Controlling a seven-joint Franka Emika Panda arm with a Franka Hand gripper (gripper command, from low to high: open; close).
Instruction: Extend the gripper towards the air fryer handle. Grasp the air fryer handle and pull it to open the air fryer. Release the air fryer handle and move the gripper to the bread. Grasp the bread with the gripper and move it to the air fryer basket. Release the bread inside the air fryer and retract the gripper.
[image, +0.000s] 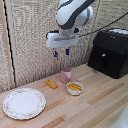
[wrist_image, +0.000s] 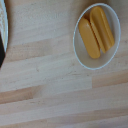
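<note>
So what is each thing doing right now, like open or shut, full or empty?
Large glossy black air fryer: drawer shut.
Chunky black air fryer handle: untouched.
White boxy gripper with blue-tipped fingers: up in the air, holding nothing; open.
Small golden-brown bread block: lying on the wooden table.
Pink cup: upright.
Small white bowl: holding yellow food.
Big patterned plate: empty.
</note>
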